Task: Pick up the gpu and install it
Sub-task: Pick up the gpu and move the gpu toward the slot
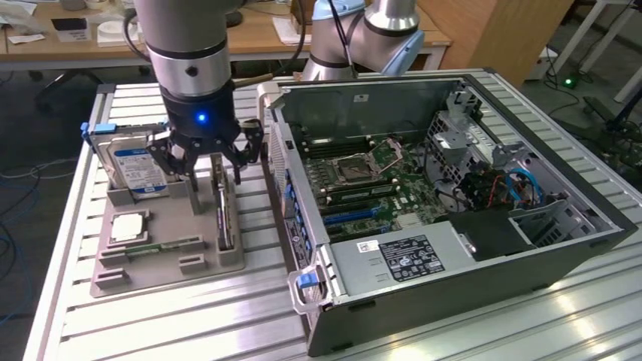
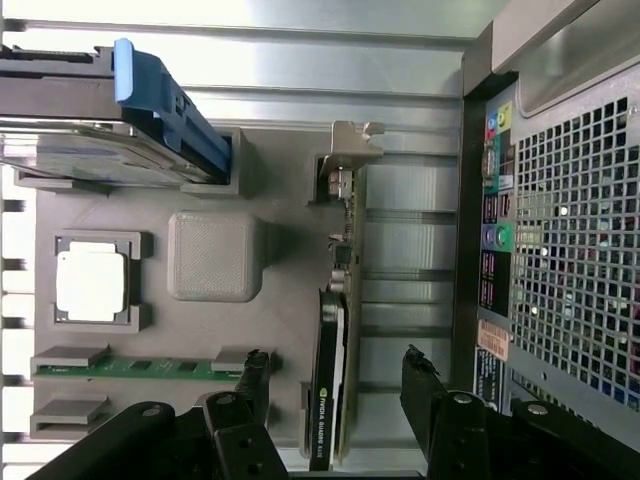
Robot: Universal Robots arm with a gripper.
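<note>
Arm's end effector, fingers spread wide, hangs over the gpu, which stands on edge in its slot on the gray tray, just beside the open PC case. A clean grab prob. needs a straight descent w/ one finger each side of the card, centred.

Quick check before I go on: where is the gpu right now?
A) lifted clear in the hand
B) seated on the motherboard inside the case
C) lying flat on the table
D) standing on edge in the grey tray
D: the gpu stands on edge in its slot of the grey tray, with the open hand poised over it, a finger to each side and not closed on it.
</note>
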